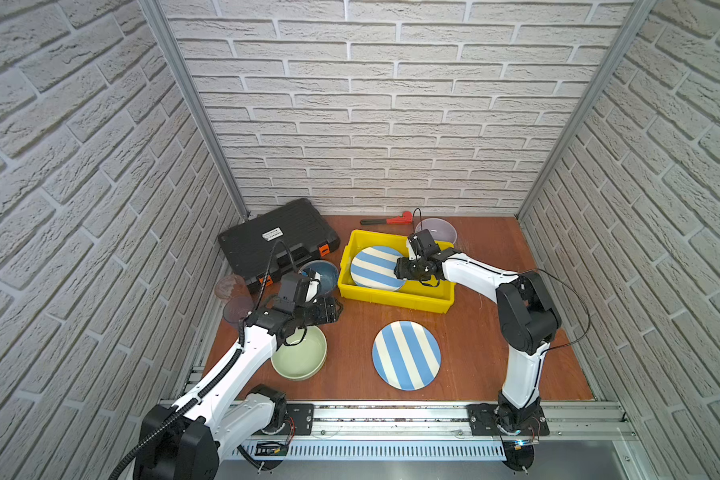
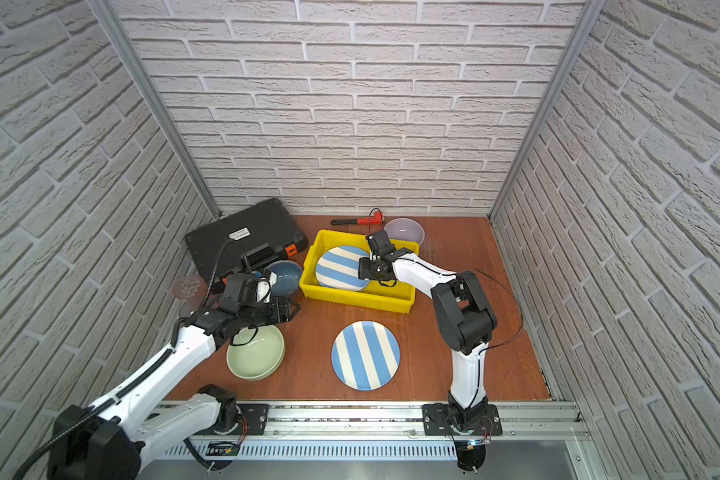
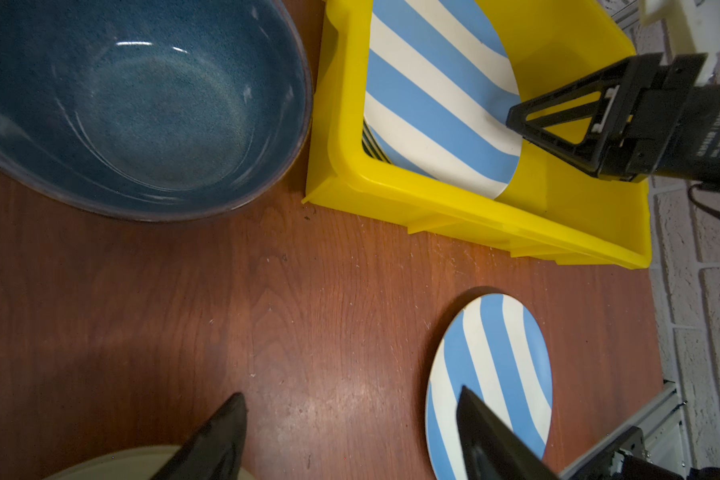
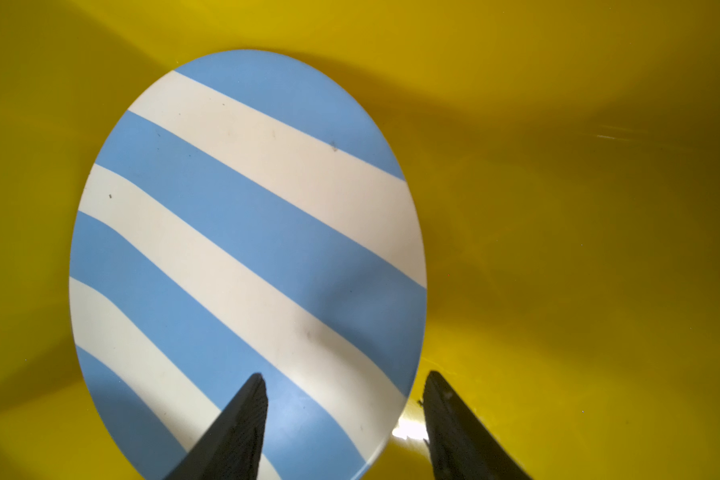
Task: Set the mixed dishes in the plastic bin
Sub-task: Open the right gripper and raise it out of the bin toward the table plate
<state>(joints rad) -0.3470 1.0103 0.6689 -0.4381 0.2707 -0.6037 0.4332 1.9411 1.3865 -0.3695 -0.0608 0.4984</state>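
Right gripper (image 4: 344,380) is hovering in bin (image 1: 393,297), fingers (image 4: 242,424) parted astride plate (image 4: 246,249) rim, holding nothing, likely letting it lie flat. Left gripper (image 3: 350,395) is idling open, empty.

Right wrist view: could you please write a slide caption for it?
Open right gripper straddling the rim of a blue-and-white striped plate inside the yellow plastic bin.

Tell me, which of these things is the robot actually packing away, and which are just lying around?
Part of the job:
- yellow bin
- striped plate, already in the bin
- second striped plate
- green bowl
- blue bowl
- lavender bowl
- two tinted tumblers

Just lying about:
- black tool case
- red wrench
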